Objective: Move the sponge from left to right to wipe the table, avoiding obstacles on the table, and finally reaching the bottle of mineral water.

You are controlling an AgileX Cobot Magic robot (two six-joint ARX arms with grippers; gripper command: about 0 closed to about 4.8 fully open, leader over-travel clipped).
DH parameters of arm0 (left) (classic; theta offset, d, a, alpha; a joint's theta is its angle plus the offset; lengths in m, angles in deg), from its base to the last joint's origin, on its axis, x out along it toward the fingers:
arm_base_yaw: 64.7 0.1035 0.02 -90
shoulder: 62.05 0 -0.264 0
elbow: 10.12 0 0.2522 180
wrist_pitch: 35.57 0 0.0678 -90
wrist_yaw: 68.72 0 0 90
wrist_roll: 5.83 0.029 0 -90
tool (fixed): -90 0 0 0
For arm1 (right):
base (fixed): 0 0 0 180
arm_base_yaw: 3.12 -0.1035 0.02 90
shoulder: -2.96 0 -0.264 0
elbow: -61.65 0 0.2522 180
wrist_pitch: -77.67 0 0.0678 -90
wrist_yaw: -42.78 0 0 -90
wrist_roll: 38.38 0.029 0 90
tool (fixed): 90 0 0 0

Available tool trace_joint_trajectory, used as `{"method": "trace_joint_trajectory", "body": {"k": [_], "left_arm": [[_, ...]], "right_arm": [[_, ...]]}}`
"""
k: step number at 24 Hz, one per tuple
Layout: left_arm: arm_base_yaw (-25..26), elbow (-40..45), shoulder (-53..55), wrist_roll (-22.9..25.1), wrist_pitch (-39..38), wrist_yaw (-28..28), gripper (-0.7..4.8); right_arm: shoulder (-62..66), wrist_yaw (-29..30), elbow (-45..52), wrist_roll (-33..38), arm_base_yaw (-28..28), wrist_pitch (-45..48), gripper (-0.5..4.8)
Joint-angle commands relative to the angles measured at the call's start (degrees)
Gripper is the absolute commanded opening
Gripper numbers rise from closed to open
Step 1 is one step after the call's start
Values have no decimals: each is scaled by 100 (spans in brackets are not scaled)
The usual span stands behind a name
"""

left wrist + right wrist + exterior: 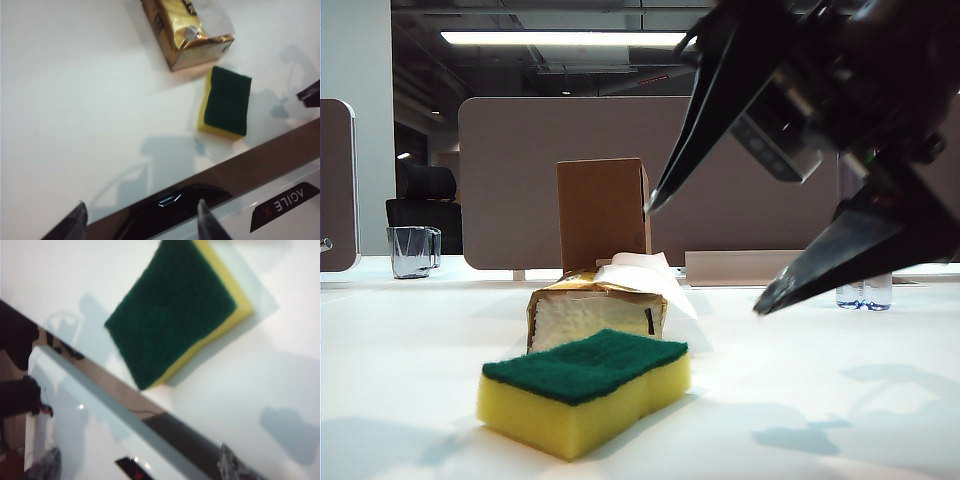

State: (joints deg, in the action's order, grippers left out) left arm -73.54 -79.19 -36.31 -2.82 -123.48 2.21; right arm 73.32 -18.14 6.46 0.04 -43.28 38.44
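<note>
Right tool [705, 250], spread wide, hangs above the sponge [585, 388]; left tool [140, 217], parted and empty, waits apart from it. Descending off-centre could shove the sponge against the tissue pack [595, 305].

Sponge [584, 390] before tissue pack [597, 310] — box [603, 213] behind; table [820, 400] beneath.

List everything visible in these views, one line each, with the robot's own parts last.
sponge: one, yellow with dark green top, lying free on the table near the front.
tissue pack: one, gold and white, just behind the sponge.
cardboard box: one, brown, upright behind the tissue pack.
glass mug: one, clear, far left.
water bottle: one, clear, far right, mostly hidden.
table: one, white.
right gripper: one, black, open, in the air right of the sponge.
left gripper: one, black, open, empty, above the table's edge.
</note>
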Motion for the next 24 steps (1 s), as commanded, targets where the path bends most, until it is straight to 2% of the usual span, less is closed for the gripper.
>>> {"method": "trace_joint_trajectory", "body": {"k": [1, 14, 24], "left_arm": [[2, -162, -4, 22, 52, -26, 283], [2, -295, -4, 24, 28, -50, 283], [2, -321, -7, 133, -76, -48, 283]], "right_arm": [[258, -105, -7, 96, -7, 361, 406], [1515, -225, -7, 509, -256, 1381, 405], [1838, -260, -7, 732, -254, 1945, 404]]}}
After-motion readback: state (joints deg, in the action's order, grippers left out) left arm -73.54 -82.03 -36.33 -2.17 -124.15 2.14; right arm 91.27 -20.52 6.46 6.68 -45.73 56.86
